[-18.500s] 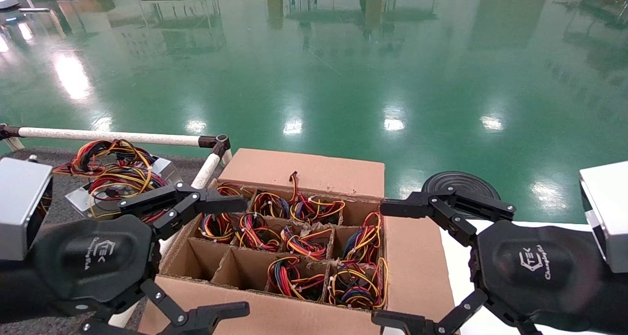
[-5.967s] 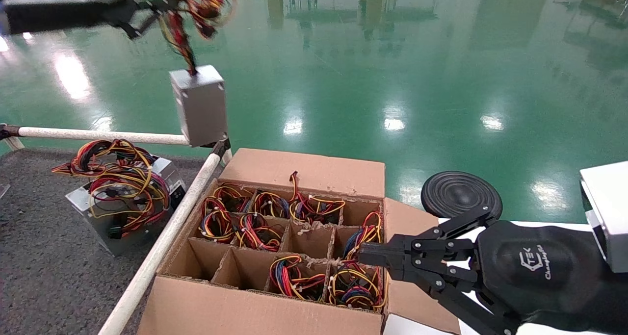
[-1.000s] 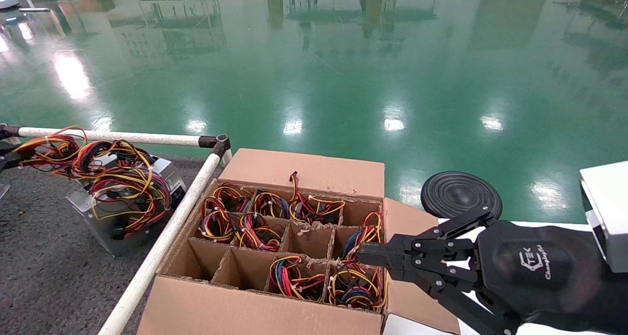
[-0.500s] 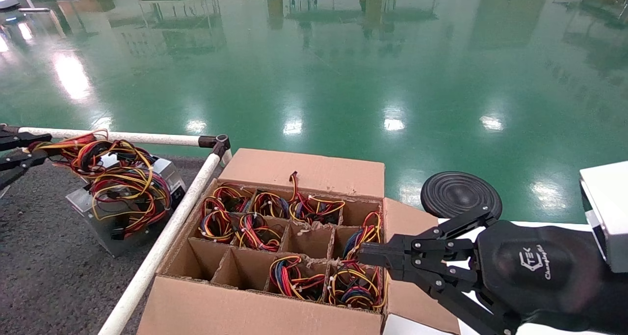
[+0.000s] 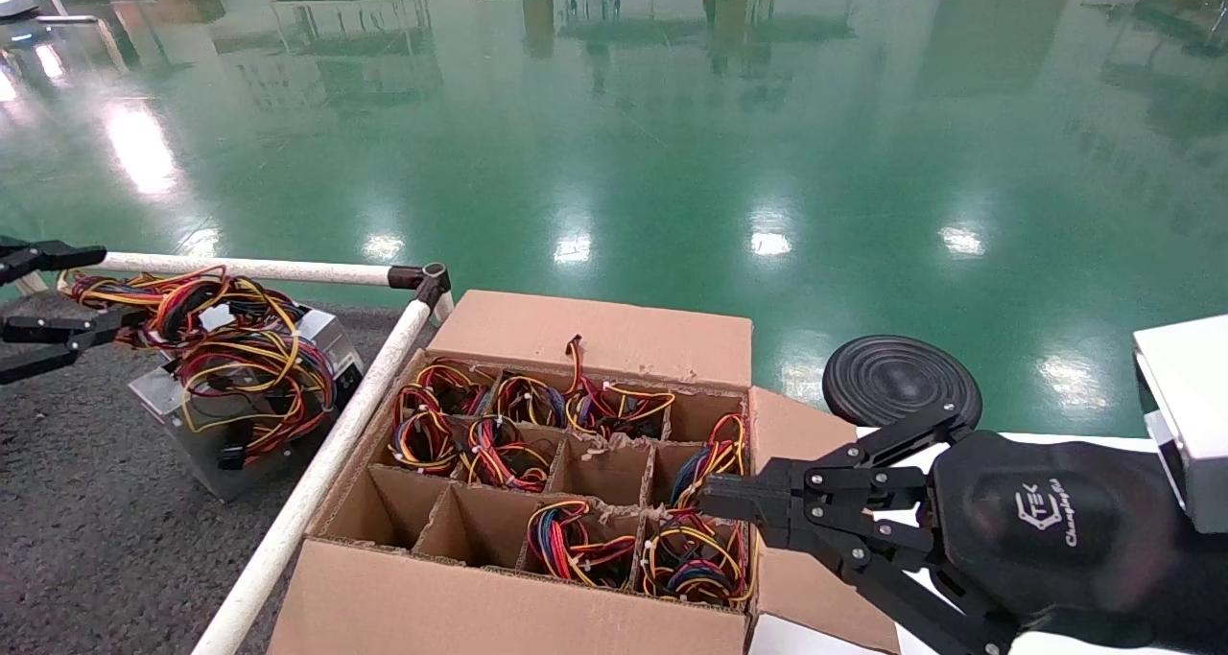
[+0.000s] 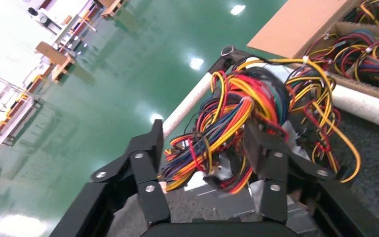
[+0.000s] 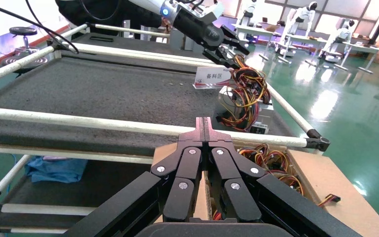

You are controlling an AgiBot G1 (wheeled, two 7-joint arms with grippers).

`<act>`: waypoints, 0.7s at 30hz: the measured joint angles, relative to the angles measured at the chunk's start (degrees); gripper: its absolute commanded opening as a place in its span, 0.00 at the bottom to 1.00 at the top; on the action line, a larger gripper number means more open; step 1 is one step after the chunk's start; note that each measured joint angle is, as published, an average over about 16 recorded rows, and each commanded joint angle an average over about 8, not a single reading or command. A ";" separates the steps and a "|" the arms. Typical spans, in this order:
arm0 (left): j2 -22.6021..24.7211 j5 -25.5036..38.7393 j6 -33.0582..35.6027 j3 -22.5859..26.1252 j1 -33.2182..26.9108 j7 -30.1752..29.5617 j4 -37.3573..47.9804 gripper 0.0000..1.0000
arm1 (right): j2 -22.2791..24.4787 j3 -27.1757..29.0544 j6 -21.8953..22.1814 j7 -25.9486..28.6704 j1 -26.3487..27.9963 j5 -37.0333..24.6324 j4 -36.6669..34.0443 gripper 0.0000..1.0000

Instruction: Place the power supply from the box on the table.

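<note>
My left gripper (image 5: 88,289) stands open at the table's (image 5: 77,521) far left, its fingers on either side of a power supply's wire bundle (image 5: 144,295) without closing on it. In the left wrist view the red, yellow and orange wires (image 6: 227,123) lie between the spread fingers (image 6: 150,148), above a silver-grey casing (image 6: 237,202). That power supply rests on the table against another one (image 5: 240,444). The cardboard box (image 5: 537,617) holds several more wire bundles (image 5: 585,540) in its cells. My right gripper (image 5: 710,497) is shut and empty over the box's right side.
A white pipe rail (image 5: 307,487) with a black joint (image 5: 430,277) separates the table from the box. A black round disc (image 5: 902,377) and a white surface (image 5: 902,540) lie to the right. A small white sign card (image 7: 212,76) stands on the table.
My left gripper has opened and let go of the wire bundle, which has sunk onto the power supplies. The right arm has not moved.
</note>
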 measured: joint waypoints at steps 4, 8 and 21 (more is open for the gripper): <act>0.17 0.29 0.53 0.00 -1.20 -0.64 -0.71 1.00 | 0.00 0.00 0.00 0.00 0.00 0.00 0.00 0.00; 0.42 0.73 1.12 -0.34 -2.67 -1.09 -1.69 1.00 | 0.00 0.00 0.00 0.00 0.00 0.00 0.00 0.00; 2.37 1.27 3.34 -2.48 -7.34 -2.09 -6.00 1.00 | 0.00 0.00 0.00 0.00 0.00 0.00 0.00 0.09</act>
